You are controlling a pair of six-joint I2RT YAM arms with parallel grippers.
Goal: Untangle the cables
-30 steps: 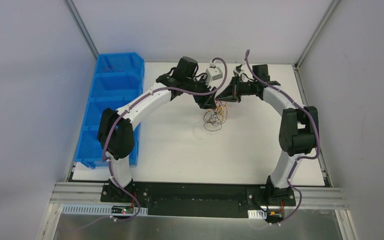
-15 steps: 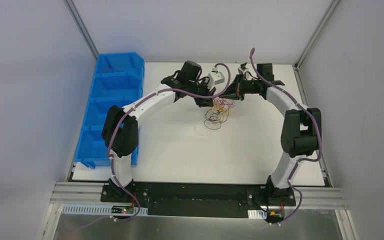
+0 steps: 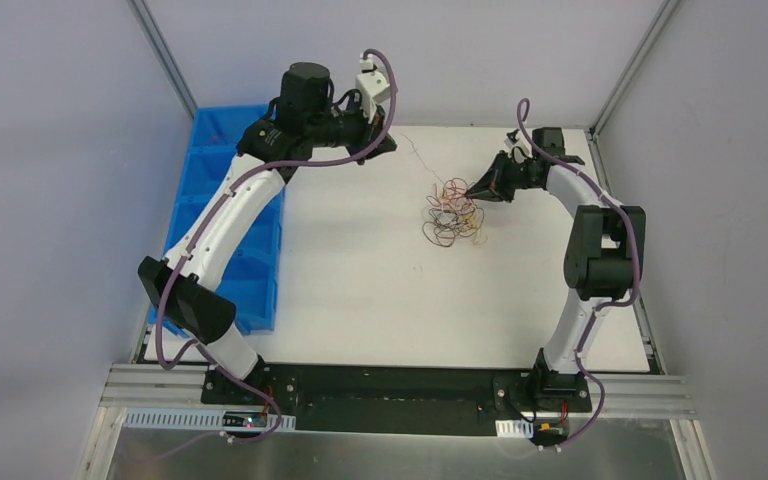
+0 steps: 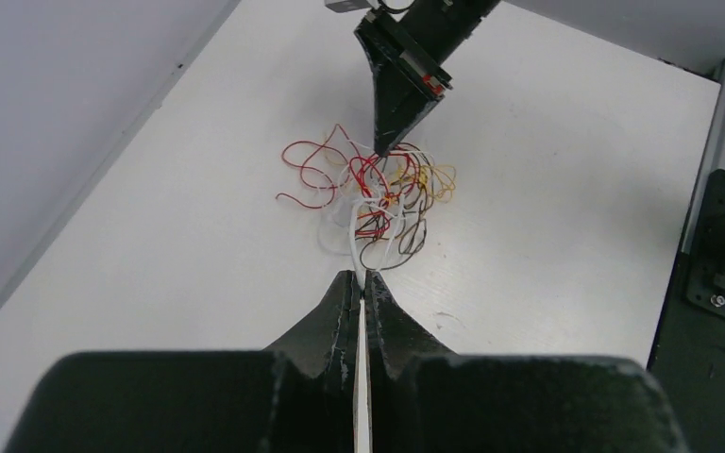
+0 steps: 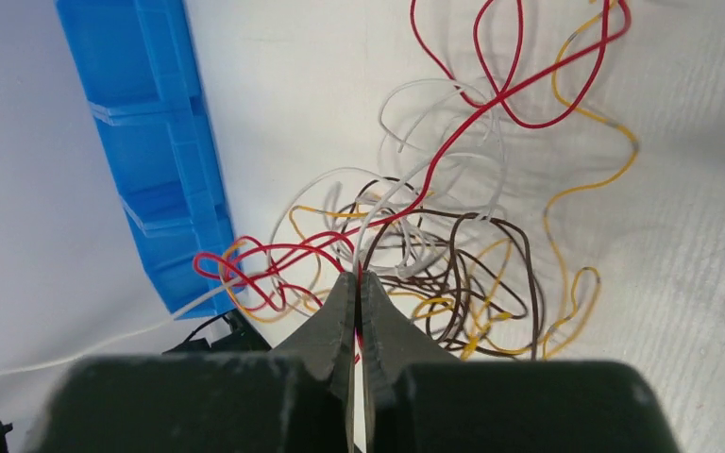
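White and hair-thin, the wire (image 4: 361,377) pinched in your left gripper (image 4: 360,276) runs back to the knot of red, yellow, brown and white cables (image 3: 450,212) lying well right of the blue plastic bins (image 3: 225,170). Your right gripper (image 3: 472,192), clamped on what looks like a red strand (image 5: 453,127), anchors it. Pull further toward the bins and the loops may cinch, or the whole knot drag. A second ago both claws met at the knot; the left has since lifted well above the table

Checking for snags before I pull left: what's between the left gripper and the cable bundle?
Only one white wire, pinched in the shut left gripper, running to the cables over bare table. The left wrist view shows it.
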